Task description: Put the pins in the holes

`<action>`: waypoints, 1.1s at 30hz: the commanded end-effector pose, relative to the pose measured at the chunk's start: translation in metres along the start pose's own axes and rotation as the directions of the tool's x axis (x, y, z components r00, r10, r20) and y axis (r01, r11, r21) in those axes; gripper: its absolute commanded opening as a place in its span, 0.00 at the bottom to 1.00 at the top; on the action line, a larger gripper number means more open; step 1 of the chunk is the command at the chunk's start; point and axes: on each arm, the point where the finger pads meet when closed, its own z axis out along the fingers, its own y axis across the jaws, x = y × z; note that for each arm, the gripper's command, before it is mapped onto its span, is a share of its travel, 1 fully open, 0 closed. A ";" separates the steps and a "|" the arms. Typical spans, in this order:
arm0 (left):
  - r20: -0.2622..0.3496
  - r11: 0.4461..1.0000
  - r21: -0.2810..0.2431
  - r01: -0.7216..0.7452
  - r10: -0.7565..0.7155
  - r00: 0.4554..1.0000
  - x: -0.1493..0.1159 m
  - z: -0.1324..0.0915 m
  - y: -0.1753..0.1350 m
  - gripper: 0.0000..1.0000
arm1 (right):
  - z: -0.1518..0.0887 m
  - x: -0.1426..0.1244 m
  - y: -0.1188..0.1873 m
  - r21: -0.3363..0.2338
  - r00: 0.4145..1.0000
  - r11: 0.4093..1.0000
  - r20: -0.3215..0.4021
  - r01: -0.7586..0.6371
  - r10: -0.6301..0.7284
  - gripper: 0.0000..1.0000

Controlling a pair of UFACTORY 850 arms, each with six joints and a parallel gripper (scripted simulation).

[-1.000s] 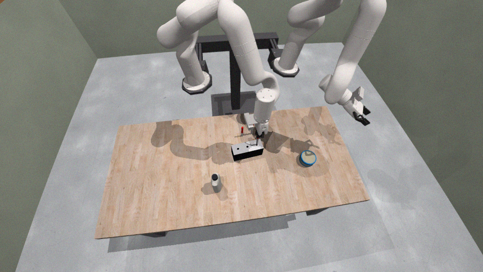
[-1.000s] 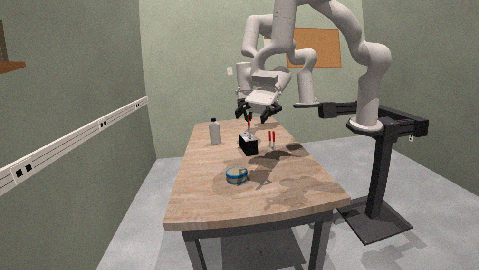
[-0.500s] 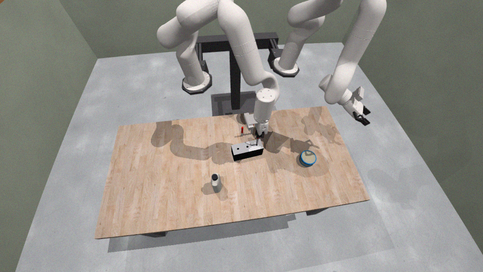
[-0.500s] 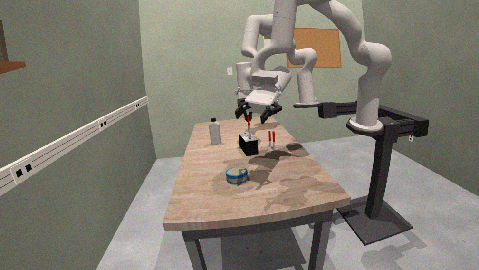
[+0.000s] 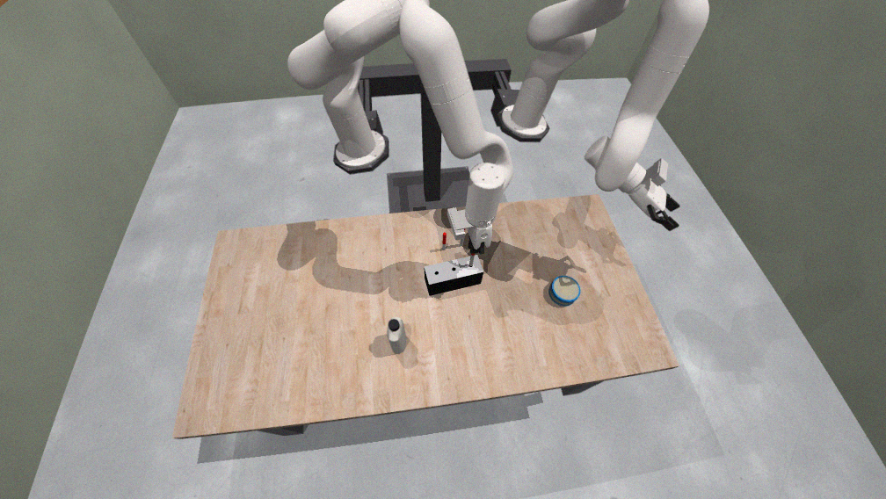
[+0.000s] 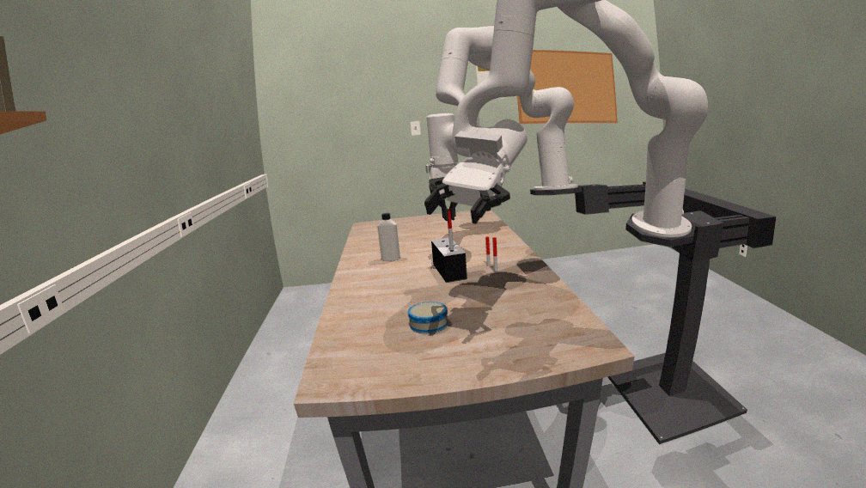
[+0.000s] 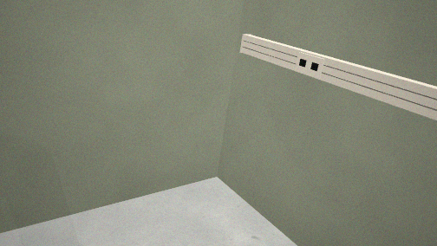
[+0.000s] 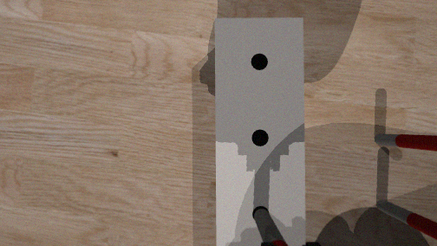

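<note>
In the top view, a bottle (image 5: 396,336) (image 6: 388,240) with a black cap is seen upright on the table (image 5: 279,372) (image 6: 363,375). Next comes the block (image 5: 455,284) (image 6: 448,261) (image 8: 260,100), its two leftmost holes unfilled. Behind it, a first pin (image 5: 444,238) (image 6: 487,251) (image 8: 416,142) is stood red end up; a second pin (image 6: 495,254) (image 8: 422,224), hidden here, is shown near it in the exterior view. At the block's rightmost hole, a third pin (image 5: 471,258) (image 6: 450,233) (image 8: 266,227) is clasped, red end up, by the right gripper (image 5: 475,249) (image 6: 448,213) (image 8: 290,244); its lower end is at that hole, its depth indiscernible. Further right, a blue-rimmed tin (image 5: 565,290) (image 6: 428,317) is placed. Farthest right, the left gripper (image 5: 674,215) (image 6: 454,213) is held up, fingers spread, nothing grasped.

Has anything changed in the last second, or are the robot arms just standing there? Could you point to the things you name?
Nothing has clearly moved, and nothing was taken hold of or let go; any sinking of the pin (image 5: 472,258) (image 6: 450,234) (image 8: 265,227) is too small to tell. The right gripper (image 5: 475,249) (image 6: 448,211) (image 8: 290,244) still grips it at the block's (image 5: 455,284) (image 6: 447,265) (image 8: 243,95) end hole; the left gripper (image 5: 668,213) (image 6: 454,213) stays open.
</note>
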 end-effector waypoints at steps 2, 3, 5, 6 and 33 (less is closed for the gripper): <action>-0.002 1.000 -0.001 0.001 -0.001 1.000 0.001 0.000 0.001 1.00 | -0.001 0.000 -0.001 0.002 1.000 1.000 0.001 0.000 0.000 0.00; -0.002 1.000 -0.001 0.001 -0.001 1.000 0.001 0.000 0.001 1.00 | -0.001 0.000 -0.001 0.002 1.000 1.000 0.001 0.000 0.000 0.00; -0.002 1.000 -0.001 0.001 -0.001 1.000 0.001 0.000 0.001 1.00 | -0.001 0.000 -0.001 0.002 1.000 1.000 0.001 0.000 0.000 0.00; -0.002 1.000 -0.001 0.001 -0.001 1.000 0.001 0.000 0.001 1.00 | -0.001 0.000 -0.001 0.002 1.000 1.000 0.001 0.000 0.000 0.00; -0.002 1.000 -0.001 0.001 -0.001 1.000 0.001 0.000 0.001 1.00 | 0.003 -0.001 -0.001 0.003 1.000 1.000 0.000 0.001 -0.001 0.00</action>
